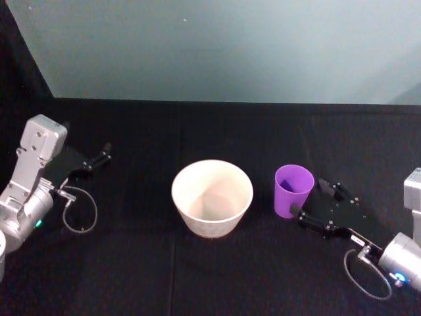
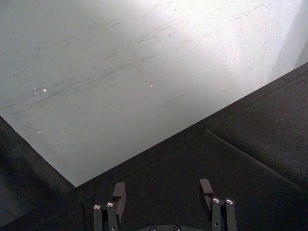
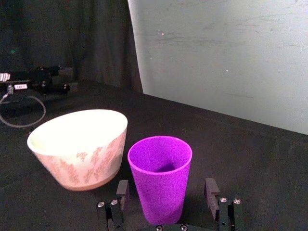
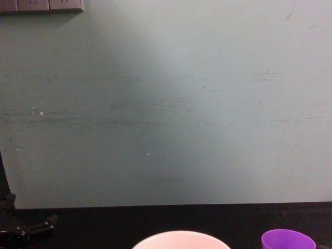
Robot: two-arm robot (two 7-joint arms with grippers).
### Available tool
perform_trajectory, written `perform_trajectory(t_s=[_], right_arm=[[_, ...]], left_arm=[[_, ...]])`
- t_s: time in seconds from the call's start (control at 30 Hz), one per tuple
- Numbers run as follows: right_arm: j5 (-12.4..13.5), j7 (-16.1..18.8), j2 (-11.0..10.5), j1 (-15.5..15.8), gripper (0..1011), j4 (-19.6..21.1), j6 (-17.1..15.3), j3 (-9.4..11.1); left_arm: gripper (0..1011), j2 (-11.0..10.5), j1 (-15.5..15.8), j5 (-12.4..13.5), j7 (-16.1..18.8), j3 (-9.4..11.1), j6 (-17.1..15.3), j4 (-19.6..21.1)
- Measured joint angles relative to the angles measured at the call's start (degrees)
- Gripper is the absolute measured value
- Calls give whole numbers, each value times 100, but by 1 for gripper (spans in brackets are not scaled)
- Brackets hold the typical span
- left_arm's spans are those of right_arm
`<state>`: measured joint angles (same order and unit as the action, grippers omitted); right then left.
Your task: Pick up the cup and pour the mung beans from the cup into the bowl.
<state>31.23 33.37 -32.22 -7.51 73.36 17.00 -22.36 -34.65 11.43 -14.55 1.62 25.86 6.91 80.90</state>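
Head view, left to right: left arm parked at the table's left edge, left gripper [image 1: 103,155] low over the black cloth [image 1: 145,263], pointing toward the back wall [image 1: 230,46], well apart from the bowl. Grey cable [image 1: 80,212] loops beside that arm. Left wrist view: left gripper [image 2: 162,190] with fingers spread wide, nothing between them, just cloth and wall ahead.

Bowl [image 1: 217,227] at table centre, upright, pale rim, inside looks pale and bare. Right wrist view shows the bowl [image 3: 82,163] with a reddish leaf pattern on its outer wall. Chest view catches the bowl [image 4: 181,238] rim at the bottom edge.

Cup [image 1: 293,191] just right of the bowl, upright on the cloth, near the bowl but apart, a dark gap between them. Cup [image 3: 161,183] is purple, open top toward the camera; cannot tell what is inside. Chest view: cup [image 4: 288,240] rim at bottom right, right of the bowl.

Right gripper [image 1: 316,201] comes in low from the right, reaching the cup's right side. Right wrist view: right gripper [image 3: 166,190] spread wide, one finger [image 3: 122,190] on each side of the cup's lower part, a gap showing on both sides, so not gripping. Cup stands on the table, unlifted.
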Motion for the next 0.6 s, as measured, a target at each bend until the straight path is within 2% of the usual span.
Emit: perform_trajectory(t_s=[0.6], right_arm=[[-236, 38, 451, -357, 1003, -222, -257, 58]], left_arm=[[1000, 0, 0, 0, 0, 0, 0, 0]])
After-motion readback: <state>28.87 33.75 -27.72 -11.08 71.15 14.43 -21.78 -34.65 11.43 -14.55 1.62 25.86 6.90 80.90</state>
